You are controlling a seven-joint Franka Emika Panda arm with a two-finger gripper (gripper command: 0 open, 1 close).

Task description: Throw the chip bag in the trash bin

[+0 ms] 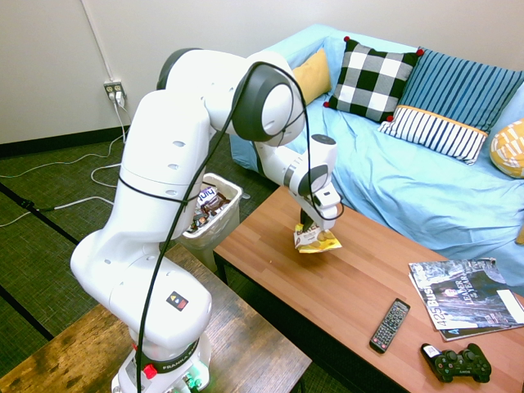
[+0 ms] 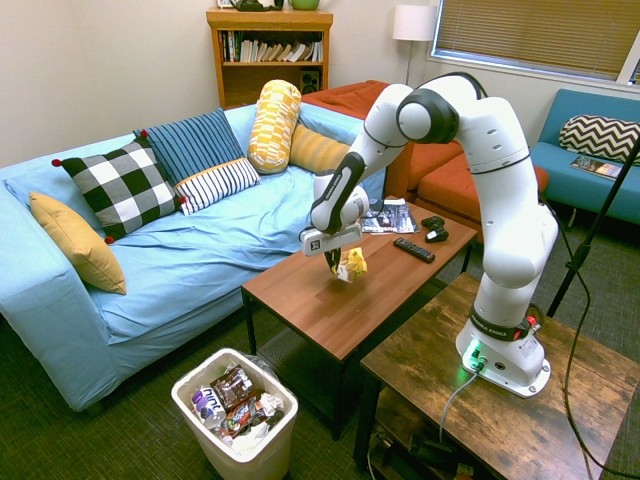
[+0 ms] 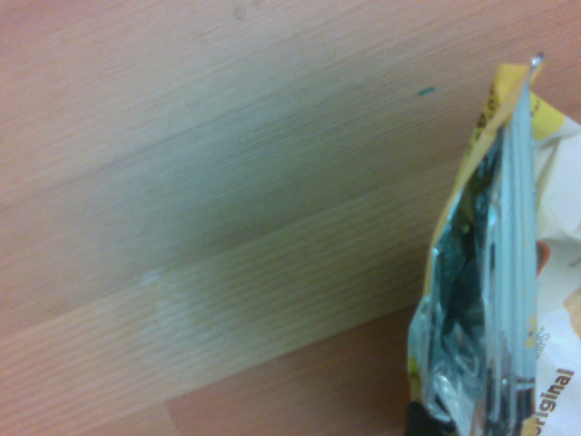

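Gripper [image 1: 309, 227]: clamped on the chip bag [image 1: 316, 239], pointing down over the coffee table [image 1: 344, 286].
Chip bag: hangs just above the coffee table's wood (foil mouth gaping in the wrist view [image 3: 495, 300], "Original" legible).
Trash bin [image 2: 236, 417]: on the carpet off the coffee table's end, holding wrappers.
Remote [image 1: 390, 325], game controller [image 1: 456, 364], magazines [image 1: 463, 296]: at the coffee table's far end.

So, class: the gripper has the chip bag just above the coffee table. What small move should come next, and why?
Probably lift a little higher, then swing toward the trash bin. The gripper is shut on the chip bag, which hangs low over the coffee table, while the bin sits on the floor beyond the table's end.
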